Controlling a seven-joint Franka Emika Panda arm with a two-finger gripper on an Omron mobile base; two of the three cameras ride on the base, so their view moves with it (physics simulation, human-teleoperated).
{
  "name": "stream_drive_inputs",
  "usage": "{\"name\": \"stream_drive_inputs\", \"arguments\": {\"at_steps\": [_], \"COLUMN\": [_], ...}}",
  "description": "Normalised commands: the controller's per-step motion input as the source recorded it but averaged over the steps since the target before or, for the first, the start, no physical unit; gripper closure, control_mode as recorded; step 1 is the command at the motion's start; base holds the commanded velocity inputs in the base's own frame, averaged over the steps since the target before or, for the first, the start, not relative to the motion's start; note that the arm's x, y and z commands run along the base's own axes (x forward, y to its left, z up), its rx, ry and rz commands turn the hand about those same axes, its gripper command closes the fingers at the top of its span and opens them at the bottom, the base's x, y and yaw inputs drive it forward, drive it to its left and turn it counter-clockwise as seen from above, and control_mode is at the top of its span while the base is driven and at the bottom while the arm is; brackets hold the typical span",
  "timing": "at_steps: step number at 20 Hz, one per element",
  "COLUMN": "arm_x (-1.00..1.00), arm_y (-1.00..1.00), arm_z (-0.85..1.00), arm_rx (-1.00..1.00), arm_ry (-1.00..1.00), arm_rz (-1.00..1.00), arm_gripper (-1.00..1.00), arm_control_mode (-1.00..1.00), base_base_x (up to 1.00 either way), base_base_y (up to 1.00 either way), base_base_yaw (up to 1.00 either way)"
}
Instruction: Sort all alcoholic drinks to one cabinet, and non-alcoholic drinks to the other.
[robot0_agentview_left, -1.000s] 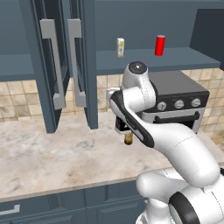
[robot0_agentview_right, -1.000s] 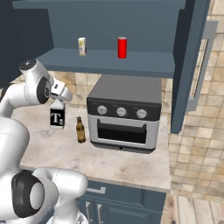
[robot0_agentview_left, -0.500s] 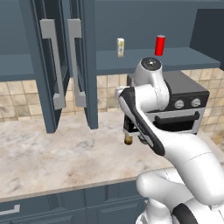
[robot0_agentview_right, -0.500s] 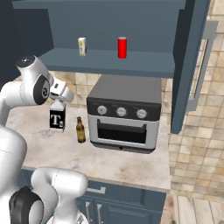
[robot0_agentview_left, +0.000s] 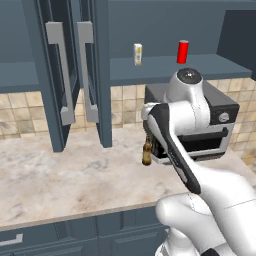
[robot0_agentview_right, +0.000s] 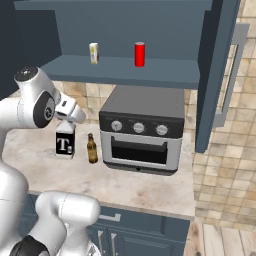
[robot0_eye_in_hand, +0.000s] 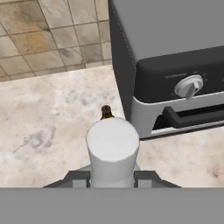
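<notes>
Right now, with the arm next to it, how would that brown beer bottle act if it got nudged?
The beer bottle stands tall and narrow, so it probably tips easily. Rounded, it would likely roll across the counter. It looks rigid like glass, perhaps breakable.

Left base view: sitting behind the arm on its left, looking forward and down across the marble surface (robot0_agentview_left: 60, 175) toward the toaster oven (robot0_agentview_left: 220, 112) and the open cabinet shelf (robot0_agentview_left: 165, 67).

Right base view: facing the same toaster oven (robot0_agentview_right: 142, 132) and shelf (robot0_agentview_right: 125, 70) from the right side.

Hand view: looking steeply down, close over the liquor bottle's white cap (robot0_eye_in_hand: 113, 146), taking in the toaster oven (robot0_eye_in_hand: 175, 65) corner and the surface (robot0_eye_in_hand: 48, 118).
</notes>
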Motion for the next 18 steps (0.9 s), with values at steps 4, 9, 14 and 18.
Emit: {"name": "stream_drive_inputs", "arguments": {"at_steps": [4, 9, 14, 18], "arm_x": [-0.45, -0.3, -0.21, 0.0], "arm_y": [-0.29, -0.13, -0.02, 0.0], "arm_z": [0.0, 0.0, 0.0, 0.0], "arm_rx": [0.0, -0.01, 0.0, 0.0], "arm_ry": [0.0, 0.0, 0.0, 0.0], "arm_rz": [0.0, 0.0, 0.0, 0.0], "arm_gripper": [1.0, 1.0, 1.0, 1.0], "arm_control_mode": [-1.0, -1.0, 1.0, 1.0], "base_base_x": [0.0, 0.0, -0.24, -0.92], "base_base_y": [0.0, 0.0, -0.04, -0.03], "base_base_yaw": [0.0, 0.0, 0.0, 0.0]}}
